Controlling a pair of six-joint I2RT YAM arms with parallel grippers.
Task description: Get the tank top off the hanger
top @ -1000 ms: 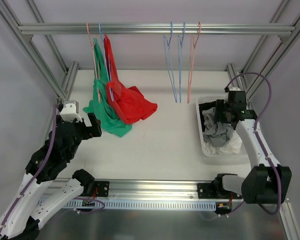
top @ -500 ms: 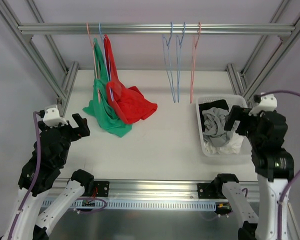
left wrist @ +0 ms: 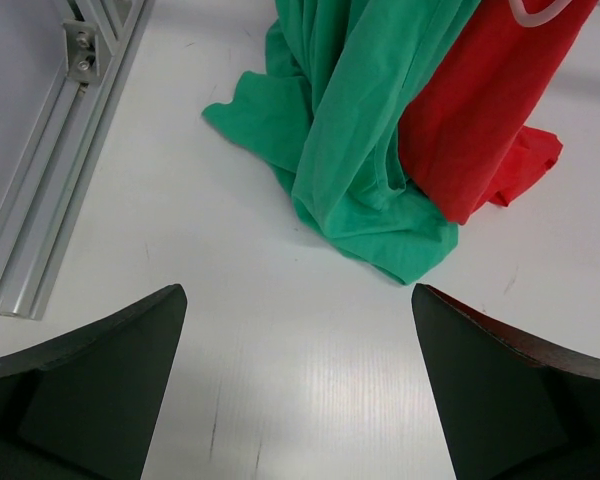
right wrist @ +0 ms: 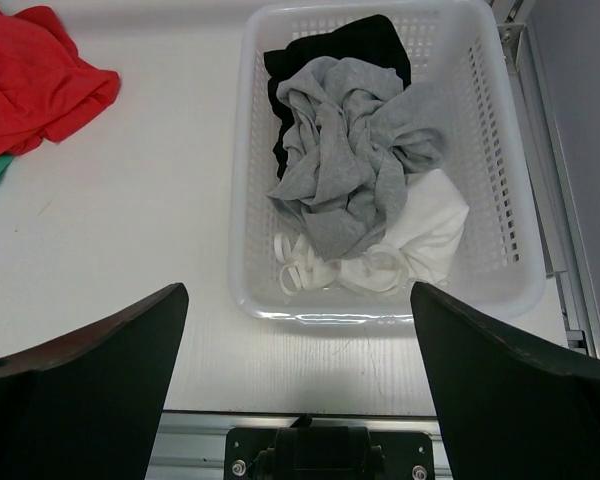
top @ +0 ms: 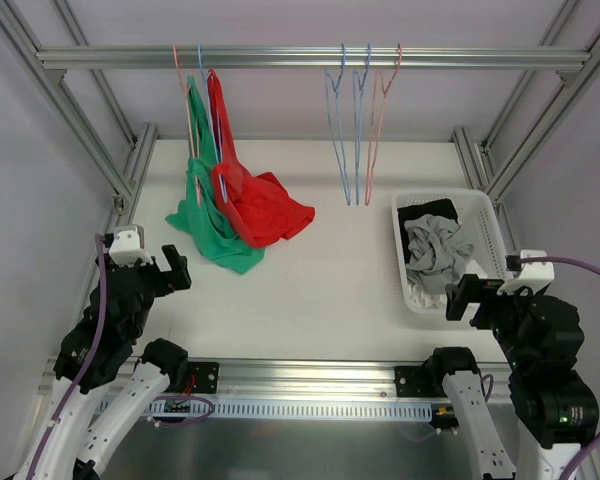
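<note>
A green tank top (top: pixel 208 215) and a red tank top (top: pixel 260 205) hang from hangers (top: pixel 195 70) at the left of the rail, their lower ends pooled on the table. Both show in the left wrist view, green (left wrist: pixel 355 140) and red (left wrist: pixel 480 110). My left gripper (top: pixel 155 268) is open and empty, raised near the front left, short of the green top. My right gripper (top: pixel 485 297) is open and empty, raised over the front edge of the white basket (top: pixel 490 215).
Three empty hangers (top: pixel 355 130) hang at the middle of the rail. The white basket (right wrist: pixel 245 200) holds grey, black and white garments (right wrist: pixel 355 165). Aluminium frame posts stand at both sides. The front rail (top: pixel 310 375) runs along the near edge.
The right arm has pulled back from the basket toward the front edge and risen. The left arm has drawn back from the green top, then shifted slightly right. The empty hangers sway.
</note>
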